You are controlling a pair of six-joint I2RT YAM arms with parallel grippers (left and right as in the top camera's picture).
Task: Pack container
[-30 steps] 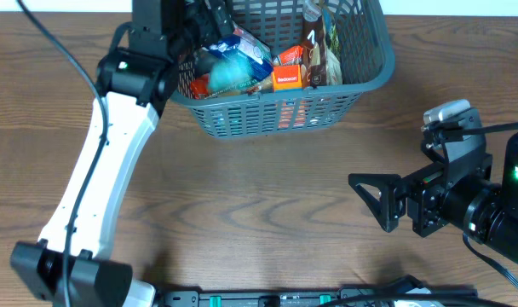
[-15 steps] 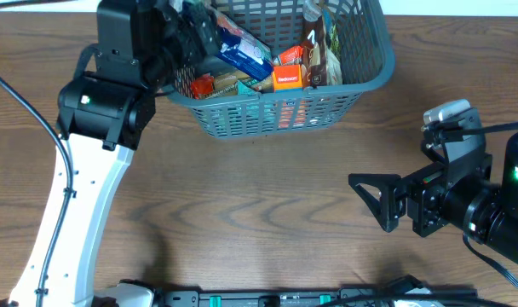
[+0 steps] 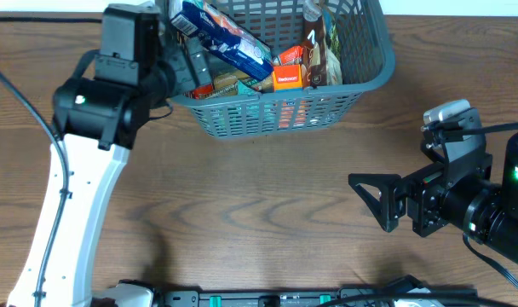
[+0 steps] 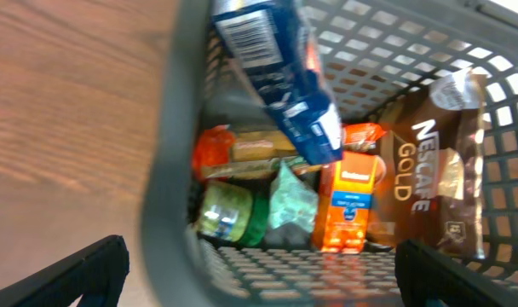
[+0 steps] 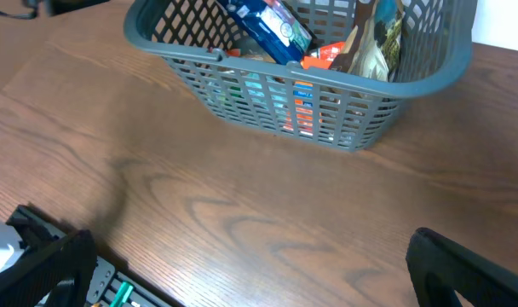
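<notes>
The container [image 3: 276,95], a dark grey lattice basket, stands at the table's far centre and also shows in the right wrist view [image 5: 327,72]. It holds a blue packet [image 3: 225,38] leaning on its left rim, an orange box [image 3: 286,79] and a brown Nescafe pouch [image 4: 429,179]. A green bottle [image 4: 229,213] lies on the floor. My left gripper [image 3: 187,64] is open and empty at the basket's front left corner, its fingers [image 4: 259,260] astride the wall [image 4: 169,170]. My right gripper [image 3: 370,200] is open and empty over bare table [image 5: 250,264], well in front of the basket.
A rail with green parts [image 3: 284,298] runs along the table's front edge and shows in the right wrist view [image 5: 106,286]. A black cable [image 3: 20,72] trails at the far left. A red packet [image 4: 212,153] and a teal packet [image 4: 293,192] also lie in the basket.
My left gripper has drawn back out of the basket toward its left corner. The blue packet now leans higher against the left rim. The right arm has not moved.
</notes>
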